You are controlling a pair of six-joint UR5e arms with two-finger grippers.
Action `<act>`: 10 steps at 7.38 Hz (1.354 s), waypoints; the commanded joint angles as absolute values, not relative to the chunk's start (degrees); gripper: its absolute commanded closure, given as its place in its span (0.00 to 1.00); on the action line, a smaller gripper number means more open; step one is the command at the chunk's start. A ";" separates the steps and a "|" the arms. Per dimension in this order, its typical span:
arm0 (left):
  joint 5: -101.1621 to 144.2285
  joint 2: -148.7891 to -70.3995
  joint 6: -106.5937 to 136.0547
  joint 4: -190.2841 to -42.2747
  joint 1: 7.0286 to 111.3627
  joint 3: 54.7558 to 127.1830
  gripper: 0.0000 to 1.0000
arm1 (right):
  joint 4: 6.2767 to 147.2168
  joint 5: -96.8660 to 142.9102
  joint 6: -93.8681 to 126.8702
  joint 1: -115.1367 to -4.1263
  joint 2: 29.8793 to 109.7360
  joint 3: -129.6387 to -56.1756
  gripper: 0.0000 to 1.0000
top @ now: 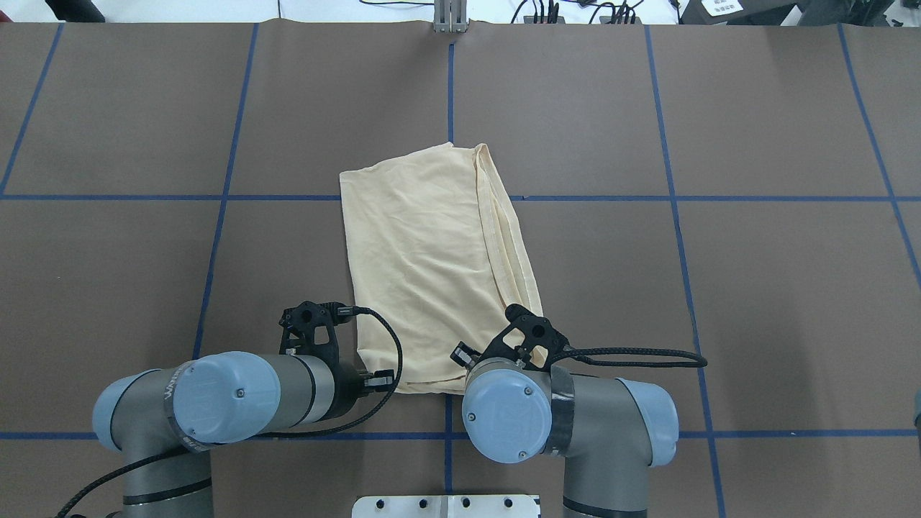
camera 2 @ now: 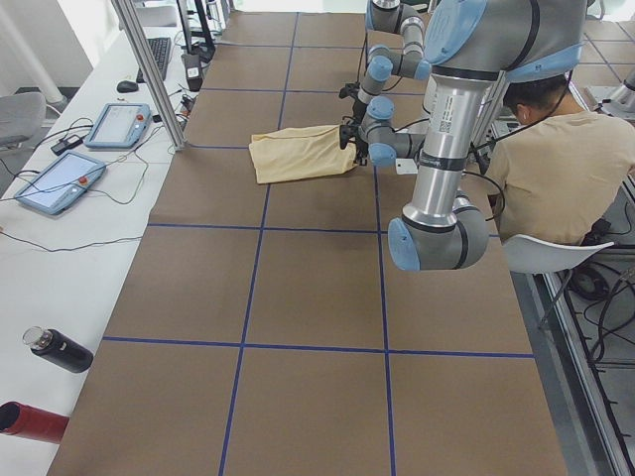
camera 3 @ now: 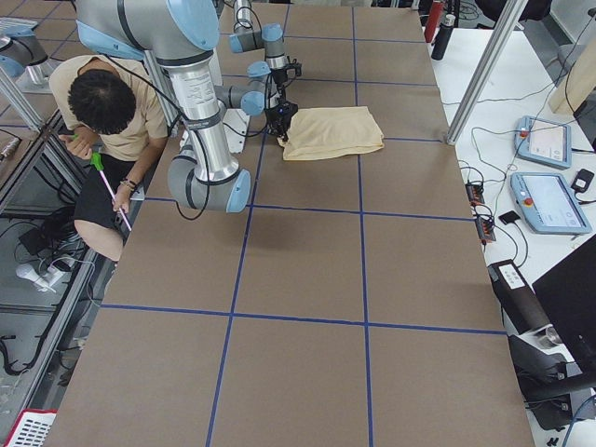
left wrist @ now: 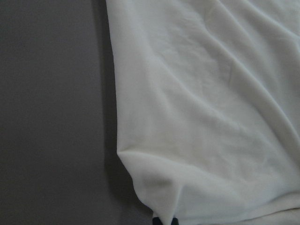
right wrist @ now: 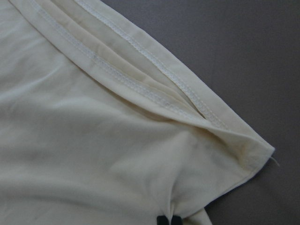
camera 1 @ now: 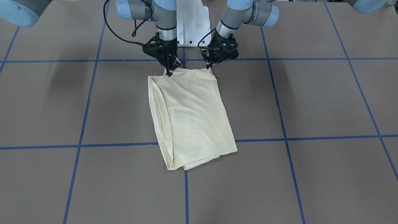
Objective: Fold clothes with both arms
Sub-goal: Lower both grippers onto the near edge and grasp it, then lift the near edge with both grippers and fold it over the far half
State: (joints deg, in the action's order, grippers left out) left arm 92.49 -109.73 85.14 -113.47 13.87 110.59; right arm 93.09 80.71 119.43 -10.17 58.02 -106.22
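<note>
The clothes are one cream-yellow shirt (camera 1: 189, 115), folded into a long rectangle on the brown table and showing no print. It also shows in the overhead view (top: 432, 252). My left gripper (camera 1: 209, 66) is shut on the near corner of the shirt's edge closest to the robot base. My right gripper (camera 1: 169, 73) is shut on the other near corner, where stacked hems (right wrist: 140, 79) run away from it. In each wrist view the dark fingertips (left wrist: 165, 220) (right wrist: 168, 219) are pinched together with fabric between them. The gripped edge is raised slightly; the rest lies flat.
The white pedestal base (camera 1: 191, 28) stands just behind the grippers. Blue tape lines (camera 1: 186, 193) grid the table. A seated person (camera 2: 556, 159) is beside the robot. A side bench holds tablets (camera 2: 60, 178) and bottles (camera 2: 55, 349).
</note>
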 commanded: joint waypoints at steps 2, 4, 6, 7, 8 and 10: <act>96.23 -109.86 81.21 -100.23 14.24 124.94 1.00 | 105.08 81.47 119.27 -8.89 59.85 -122.30 1.00; 97.56 -110.30 80.95 -96.87 14.76 127.53 1.00 | 110.19 81.83 119.27 -8.35 59.07 -127.16 1.00; 97.56 -112.57 76.84 -96.68 18.52 124.56 1.00 | 109.51 81.74 115.43 -11.40 58.02 -123.95 1.00; 97.47 -115.55 75.34 -96.68 20.98 119.49 1.00 | 108.38 81.83 113.57 -14.64 55.83 -120.18 1.00; 97.56 -117.66 72.45 -96.68 23.79 115.27 1.00 | 103.41 81.83 111.90 -17.90 54.77 -115.10 1.00; 97.56 -121.53 65.86 -96.77 30.90 107.79 1.00 | 98.44 82.00 107.16 -23.53 50.57 -106.83 1.00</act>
State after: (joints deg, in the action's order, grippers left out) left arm 97.55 -118.91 69.76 -96.74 26.57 112.69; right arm 101.10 81.90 110.08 -19.94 53.59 -112.25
